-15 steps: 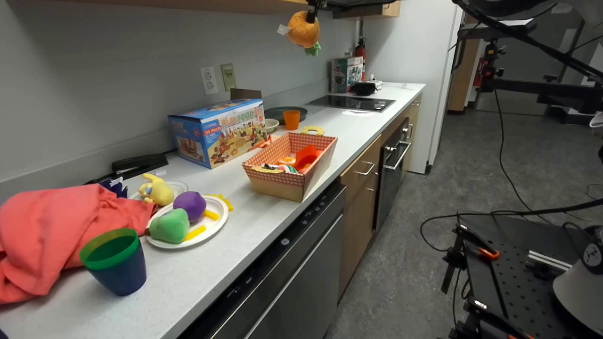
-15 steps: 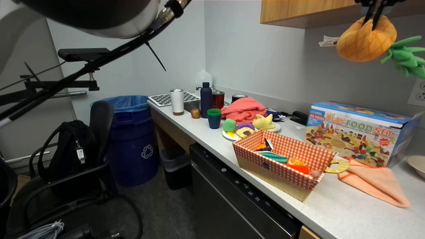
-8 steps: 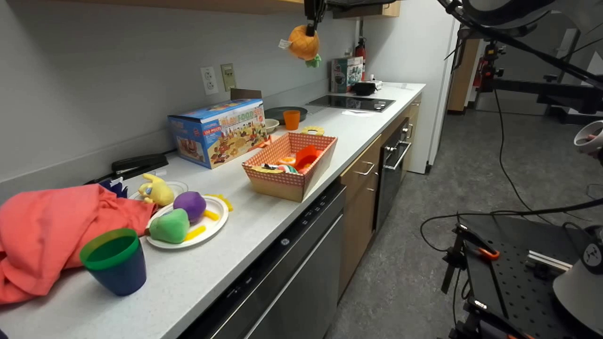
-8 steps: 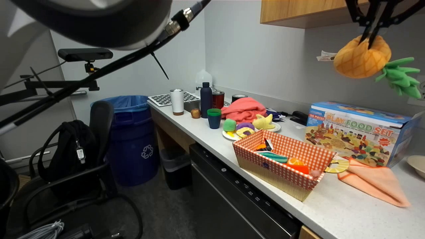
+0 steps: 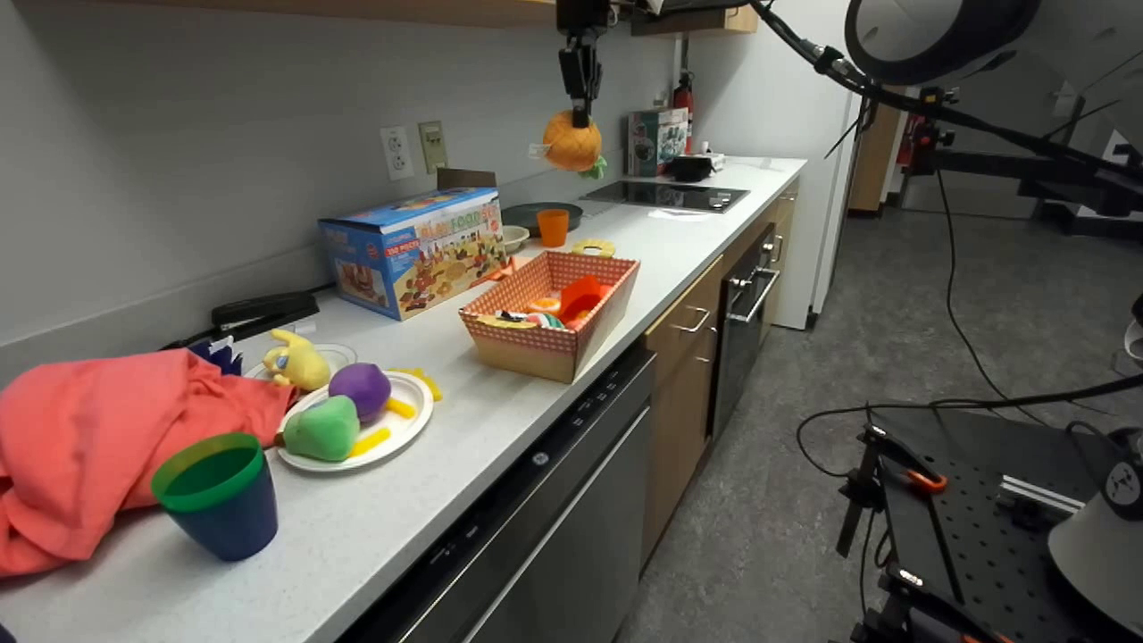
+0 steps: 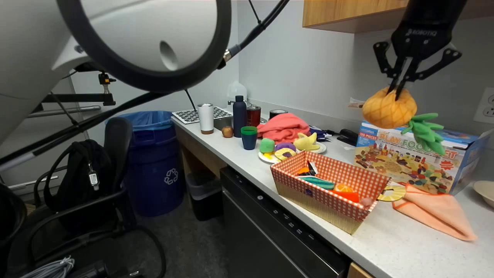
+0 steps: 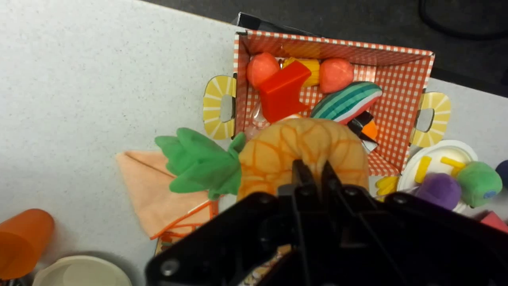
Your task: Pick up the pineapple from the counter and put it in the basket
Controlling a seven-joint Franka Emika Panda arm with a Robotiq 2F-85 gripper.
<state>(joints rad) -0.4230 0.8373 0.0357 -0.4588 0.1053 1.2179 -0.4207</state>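
Arm [image 6: 31, 50]: wht, upper L in an ext. view, partly out of frame.
Joint ring [image 6: 154, 82]: dk, big, round, nr cam.
Cable [image 6: 264, 24]: blk, slung below arm in both ext. views.
Base [image 5: 1107, 554]: wht, lower R in an ext. view, cut by frame edge.
Claw [image 6: 393, 94]: blk, pointing dn, leaning a bit, up in mid-air, "ROBOTIQ" on its body.
Linkages [image 6: 383, 60]: splayed out either side, approx. symm.
Fingers [image 7: 302, 174]: side by side, tips nr each other w/ slim gap betw., pinching.
Wrist view: claw in from bottom, tips just below & R of ctr.
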